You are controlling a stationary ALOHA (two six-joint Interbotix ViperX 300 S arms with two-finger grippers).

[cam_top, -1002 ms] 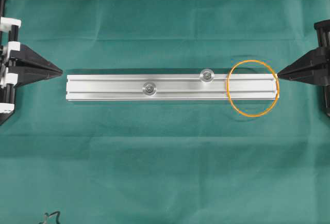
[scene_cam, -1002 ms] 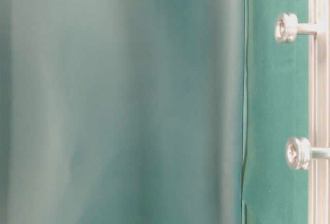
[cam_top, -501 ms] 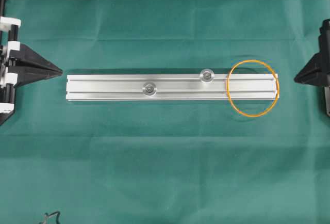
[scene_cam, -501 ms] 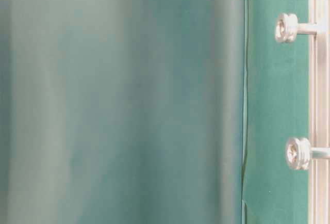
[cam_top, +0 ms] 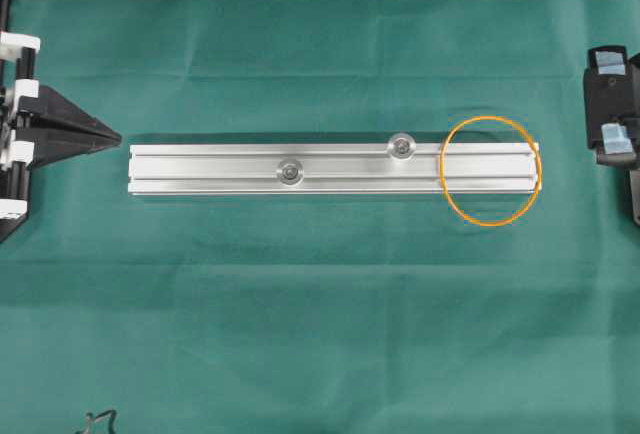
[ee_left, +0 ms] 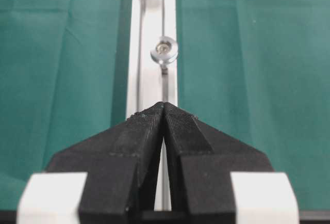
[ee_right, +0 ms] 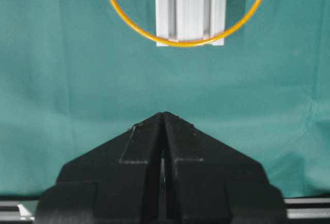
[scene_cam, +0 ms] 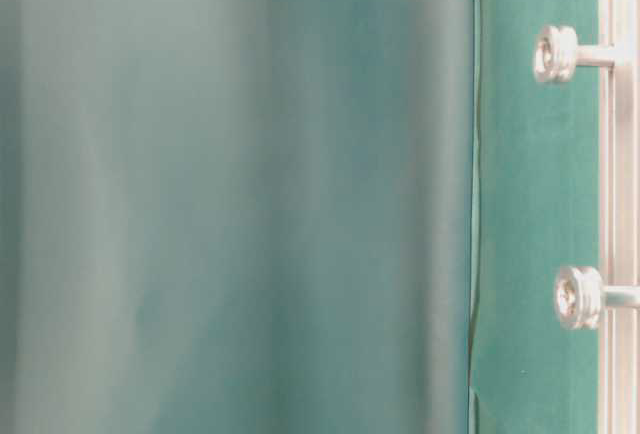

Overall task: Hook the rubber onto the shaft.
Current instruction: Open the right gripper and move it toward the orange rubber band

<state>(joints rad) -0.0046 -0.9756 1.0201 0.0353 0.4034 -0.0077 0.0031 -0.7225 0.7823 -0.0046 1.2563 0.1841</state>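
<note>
Green cloth [cam_top: 320, 334] covers the tabletop in every view, creased in faint folds; a small dark object [cam_top: 98, 420] lies at its near left edge in the overhead view, too small to identify.

Left hand [cam_top: 112, 138]: fingers pressed together to a point, holding nothing, held well above the cloth, tilted somewhat downward and aimed along the rail [cam_top: 330, 169]. Its tip sits just off the rail's left end, apart from it. In the left wrist view the closed left hand [ee_left: 164, 105] lines up with the rail [ee_left: 152, 79], which runs straight away from it, the nearer shaft [ee_left: 164, 51] standing up from the rail's top.

Right hand: seen end-on from above as a dark block [cam_top: 612, 104] at the right edge, pointing steeply down at the cloth. In the right wrist view the right hand [ee_right: 163, 114] has its fingers pressed together, empty, hovering over bare cloth, well apart from the rail's end [ee_right: 190, 7].

Rubber [cam_top: 490, 171]: an orange loop lying flat across the rail's right end, spilling onto the cloth on both sides. It sits to the right of both shafts [cam_top: 401, 145] [cam_top: 290, 170], touching neither. The right wrist view shows the rubber [ee_right: 185, 42] curving round the rail's end face.

Table-level view: blurred green backdrop; two shafts [scene_cam: 556, 54] [scene_cam: 578, 297] project from the rail [scene_cam: 618, 194] at the right edge.
</note>
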